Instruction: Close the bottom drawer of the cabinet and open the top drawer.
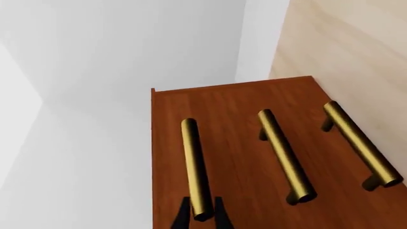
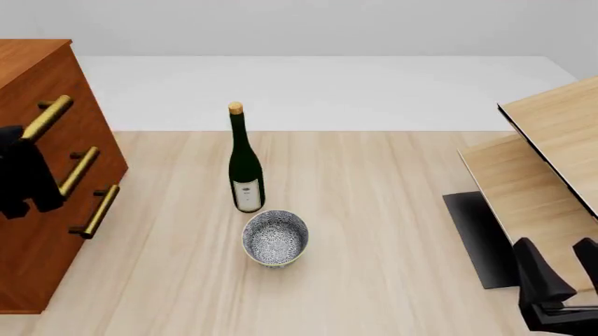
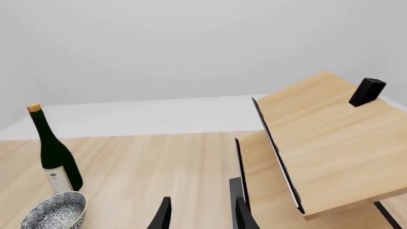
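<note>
The reddish-brown cabinet [image 2: 38, 266] stands at the table's left edge, and its three drawer fronts look flush in the left wrist view. My left gripper [image 2: 28, 168] is at the top drawer's brass handle [image 1: 194, 162]. Its two black fingers [image 1: 184, 214] press against either side of the bar's near end, so it is shut on the bar. The bottom drawer's handle [image 2: 96, 211] is the lowest bar, nearest the table [image 1: 359, 140], and nothing touches it. My right gripper [image 2: 559, 252] hovers open at the front right, far from the cabinet, with nothing between its fingers [image 3: 164, 214].
A dark green wine bottle [image 2: 245, 168] stands mid-table. A patterned bowl [image 2: 274, 238] sits just in front of it. Tilted pale wooden shelf boards [image 2: 551, 140] fill the right side above a black base [image 2: 477, 238].
</note>
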Action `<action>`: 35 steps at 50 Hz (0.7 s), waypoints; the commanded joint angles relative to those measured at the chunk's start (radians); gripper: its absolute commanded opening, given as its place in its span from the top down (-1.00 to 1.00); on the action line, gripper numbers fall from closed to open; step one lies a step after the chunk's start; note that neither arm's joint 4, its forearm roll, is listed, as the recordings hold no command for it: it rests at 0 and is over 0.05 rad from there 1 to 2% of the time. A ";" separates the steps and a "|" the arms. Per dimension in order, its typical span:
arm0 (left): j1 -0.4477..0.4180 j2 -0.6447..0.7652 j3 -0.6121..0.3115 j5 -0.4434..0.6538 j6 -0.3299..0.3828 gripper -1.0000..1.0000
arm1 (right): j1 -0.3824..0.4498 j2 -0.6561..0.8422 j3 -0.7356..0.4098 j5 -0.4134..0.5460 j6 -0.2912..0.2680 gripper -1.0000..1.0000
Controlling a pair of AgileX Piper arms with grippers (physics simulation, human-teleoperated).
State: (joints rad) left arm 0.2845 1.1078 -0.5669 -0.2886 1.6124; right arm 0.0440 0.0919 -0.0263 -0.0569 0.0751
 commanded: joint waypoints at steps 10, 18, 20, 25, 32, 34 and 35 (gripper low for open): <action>0.016 0.000 0.023 0.004 0.011 1.00 | 0.001 0.009 -0.001 -0.008 0.002 -1.00; -0.006 0.003 0.013 0.002 0.017 1.00 | 0.000 -0.013 -0.001 0.013 0.005 -1.00; -0.011 0.004 0.008 0.000 0.018 1.00 | 0.000 -0.014 0.001 0.013 0.005 -1.00; -0.033 0.008 0.008 -0.005 0.017 1.00 | -0.001 -0.014 0.002 0.013 0.007 -1.00; -0.059 0.007 0.006 -0.004 0.020 1.00 | -0.006 -0.016 -0.001 0.016 0.010 -1.00; -0.071 0.009 0.002 -0.006 0.023 1.00 | -0.005 -0.016 -0.003 0.018 0.010 -1.00; -0.076 0.009 0.001 -0.003 0.022 1.00 | -0.005 -0.015 -0.003 0.017 0.011 -1.00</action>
State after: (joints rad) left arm 0.2560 1.0978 -0.5618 -0.2935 1.6204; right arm 0.0414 0.0798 -0.0266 -0.0449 0.0827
